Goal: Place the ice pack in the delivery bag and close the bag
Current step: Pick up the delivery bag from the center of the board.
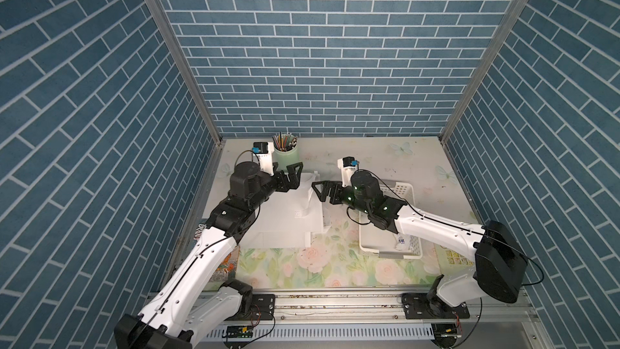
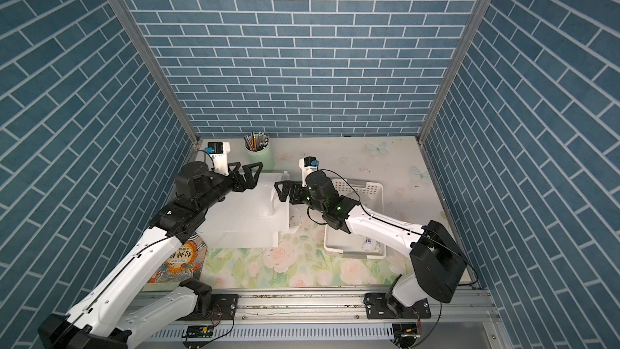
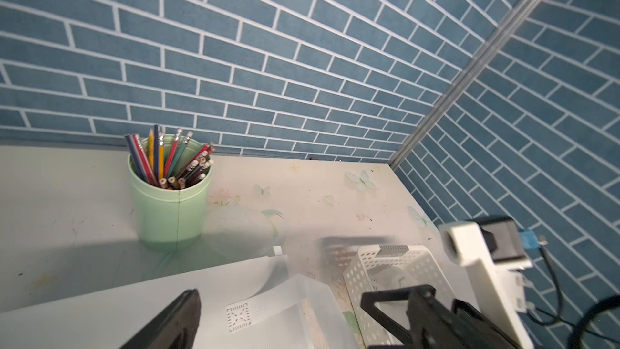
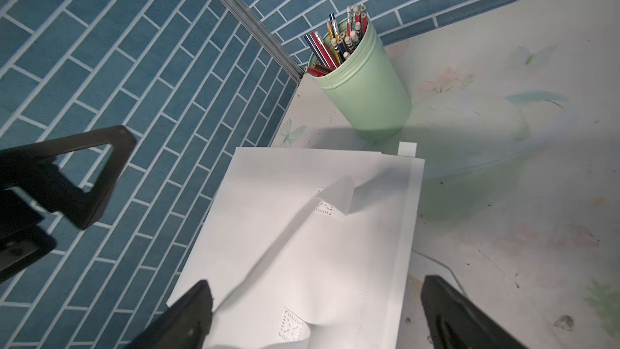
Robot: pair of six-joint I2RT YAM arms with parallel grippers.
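The flat, woven delivery bag (image 1: 281, 219) is laid lengthwise toward the back wall. The crumpled ice pack's (image 1: 401, 241) axis cannot be told; left gripper (image 1: 290, 176) and right gripper (image 1: 322, 191) are held spread, empty

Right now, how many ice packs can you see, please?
1: the ice pack lies in the white basket, at its near end; the right arm may hide others.

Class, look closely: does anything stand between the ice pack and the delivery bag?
Yes. The ice pack lies inside the white basket, whose side wall separates it from the delivery bag. The right forearm also crosses above the basket.
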